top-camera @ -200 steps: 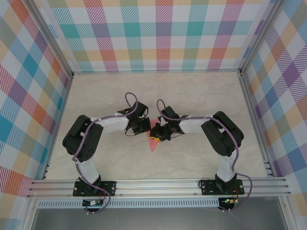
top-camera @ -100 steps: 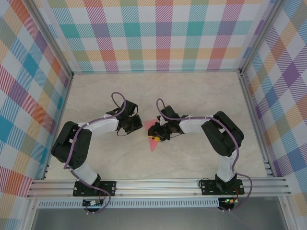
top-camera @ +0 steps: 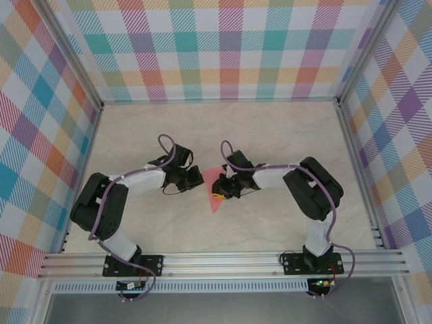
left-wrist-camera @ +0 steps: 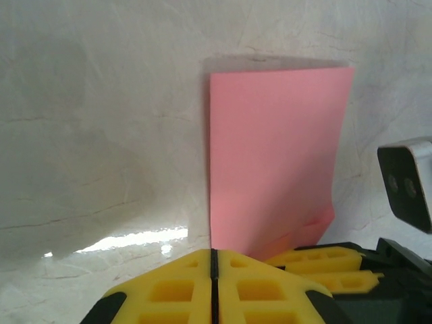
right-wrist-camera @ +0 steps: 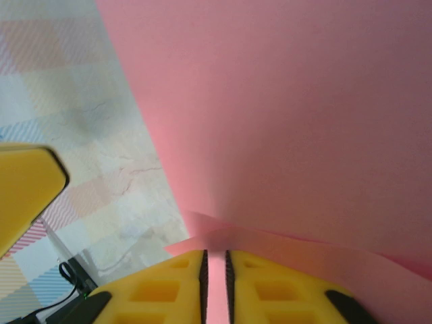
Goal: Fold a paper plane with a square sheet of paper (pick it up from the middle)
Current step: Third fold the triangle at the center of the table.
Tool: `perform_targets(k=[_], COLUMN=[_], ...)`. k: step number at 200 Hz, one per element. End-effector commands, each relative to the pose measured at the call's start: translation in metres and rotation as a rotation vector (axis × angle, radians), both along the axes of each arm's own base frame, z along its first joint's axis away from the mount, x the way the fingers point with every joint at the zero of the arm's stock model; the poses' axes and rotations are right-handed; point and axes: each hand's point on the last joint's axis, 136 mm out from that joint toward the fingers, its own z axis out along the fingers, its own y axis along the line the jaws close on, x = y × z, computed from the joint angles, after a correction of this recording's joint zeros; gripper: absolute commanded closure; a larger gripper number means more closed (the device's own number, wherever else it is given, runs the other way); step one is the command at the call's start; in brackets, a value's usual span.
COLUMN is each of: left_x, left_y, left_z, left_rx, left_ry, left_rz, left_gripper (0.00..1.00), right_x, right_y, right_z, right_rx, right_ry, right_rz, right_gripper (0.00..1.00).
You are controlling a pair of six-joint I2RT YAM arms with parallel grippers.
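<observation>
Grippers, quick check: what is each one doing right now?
Left gripper: shut, holding nothing; the folded pink paper lies ahead of its tips.
Right gripper: slightly open at the folded pink paper, not yet pinched between its fingers.

Tabletop (top-camera: 270,128) lies bare toward the walls (top-camera: 229,54); the left arm (top-camera: 138,179), right arm (top-camera: 283,177) and folded paper (top-camera: 216,201) crowd its middle.

my left hand (left-wrist-camera: 212,260): matt yellow moulded plastic | my right hand (right-wrist-camera: 214,260): same matt plastic | sheet of paper (left-wrist-camera: 277,155): thin, smooth, matt paper | desk (left-wrist-camera: 101,135): smooth marble-look top, glossy glare
</observation>
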Motion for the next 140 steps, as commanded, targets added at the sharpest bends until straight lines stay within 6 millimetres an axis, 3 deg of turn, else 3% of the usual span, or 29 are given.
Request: perform_targets(k=[1, 63, 140], left_x=[-0.01, -0.025, -0.028], left_y=[-0.018, -0.035, -0.035], left_z=[0.01, -0.005, -0.025], left_rx=[-0.069, -0.068, 0.0], left_ry=[-0.005, 0.032, 0.067], left_rz=[-0.064, -0.134, -0.147], left_gripper=[0.92, 0.99, 1.0], right_x=[-0.011, -0.012, -0.012], right_y=[-0.016, -0.018, -0.02], right_z=[-0.026, -0.029, -0.031], right_rx=[-0.094, -0.111, -0.12], right_ry=[0.037, 0.048, 0.054], right_rz=[-0.008, -0.011, -0.02], right_gripper=[0.89, 0.95, 0.95])
